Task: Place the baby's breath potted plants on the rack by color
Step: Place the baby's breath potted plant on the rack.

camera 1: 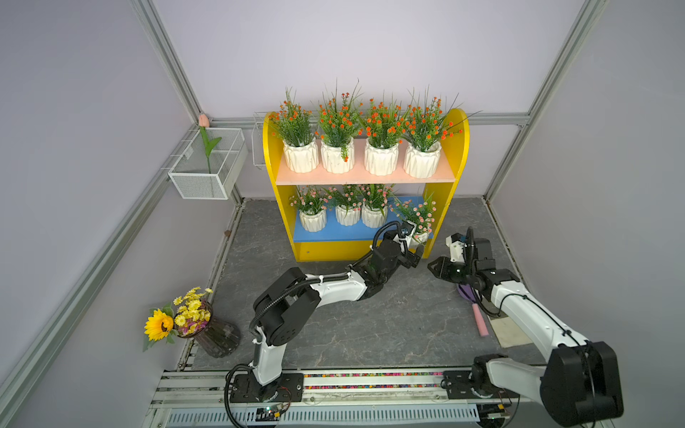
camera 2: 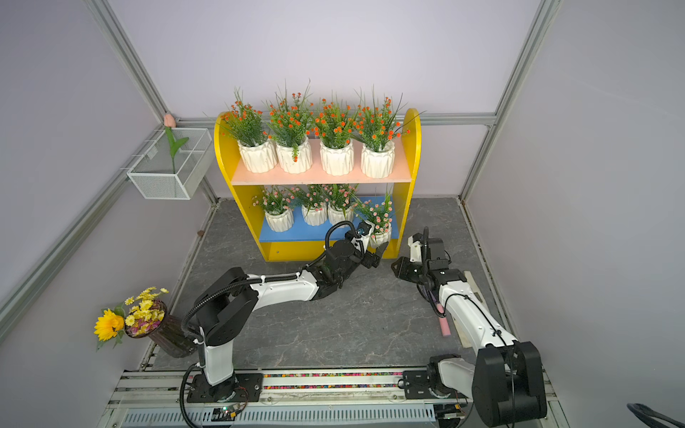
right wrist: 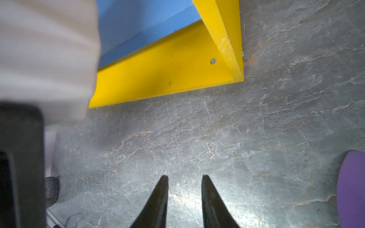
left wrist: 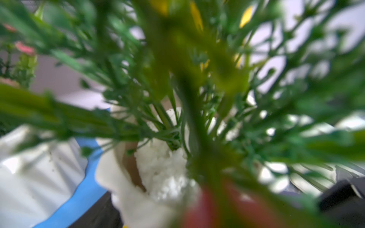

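Left pincer [camera 1: 416,247] apparently pinching white ribbed pot of pale pink blooms [camera 1: 422,237]; foliage blurs wrist view. Pot at end of blue lower board [camera 1: 333,231] of yellow-sided rack [camera 1: 457,148]; three pink-bloom pots [camera 1: 347,215] just beside pincer, so colours group. Right pincer [right wrist: 184,178] spread, empty, near, touching nothing.

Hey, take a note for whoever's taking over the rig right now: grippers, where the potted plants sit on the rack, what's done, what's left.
Left gripper: jaws either side of the last pink plant at the right end of the blue lower board; clamped or not, cannot tell.
Right gripper: open, empty, over the floor by the rack.
Done: four orange plants on the pink upper board; three pink plants on the blue board.
To do: seat that last pot, let go, pull both arms back.
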Action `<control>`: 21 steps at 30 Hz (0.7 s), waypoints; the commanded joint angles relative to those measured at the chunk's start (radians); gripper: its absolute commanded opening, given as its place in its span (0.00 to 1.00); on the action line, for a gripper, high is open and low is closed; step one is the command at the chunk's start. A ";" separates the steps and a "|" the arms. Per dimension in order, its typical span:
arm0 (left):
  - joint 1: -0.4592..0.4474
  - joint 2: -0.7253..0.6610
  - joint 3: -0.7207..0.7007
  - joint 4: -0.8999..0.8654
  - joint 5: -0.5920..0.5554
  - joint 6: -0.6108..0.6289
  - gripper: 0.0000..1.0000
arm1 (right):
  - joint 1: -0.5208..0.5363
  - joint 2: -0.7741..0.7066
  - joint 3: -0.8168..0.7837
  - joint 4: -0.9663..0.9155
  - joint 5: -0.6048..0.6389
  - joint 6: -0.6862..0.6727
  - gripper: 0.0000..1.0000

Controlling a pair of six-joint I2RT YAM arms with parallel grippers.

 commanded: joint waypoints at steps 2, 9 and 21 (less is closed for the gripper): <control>0.015 0.029 0.098 0.028 0.015 0.016 0.78 | -0.009 -0.058 -0.025 -0.059 0.019 -0.016 0.32; 0.032 0.106 0.232 -0.064 0.035 0.011 0.78 | -0.013 -0.126 -0.036 -0.112 0.030 -0.021 0.33; 0.069 0.207 0.364 -0.137 0.002 -0.025 0.79 | -0.017 -0.242 -0.039 -0.208 0.069 -0.034 0.35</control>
